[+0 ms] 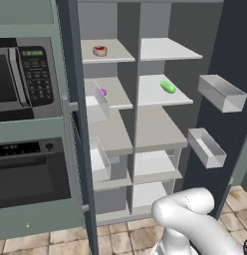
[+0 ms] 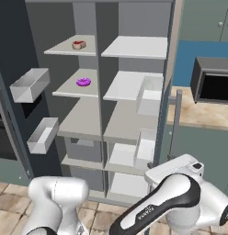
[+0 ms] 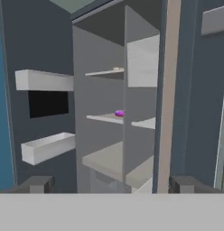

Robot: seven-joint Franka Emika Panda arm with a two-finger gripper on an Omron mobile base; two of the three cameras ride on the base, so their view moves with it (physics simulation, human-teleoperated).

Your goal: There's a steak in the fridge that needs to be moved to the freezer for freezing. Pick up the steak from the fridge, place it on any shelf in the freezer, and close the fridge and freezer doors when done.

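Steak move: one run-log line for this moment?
steak: on top freezer shelf | gripper: open, empty | doors: both open

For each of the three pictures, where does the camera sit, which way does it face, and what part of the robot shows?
Left base view: behind the arm's left, facing the open freezer; white arm at lower right.
Right base view: behind its right, same shelves; arm across the bottom.
Hand view: on the hand, low, looking up at the shelves; open gripper tips at the bottom.
Shared: the steak on the top left shelf and the purple item.
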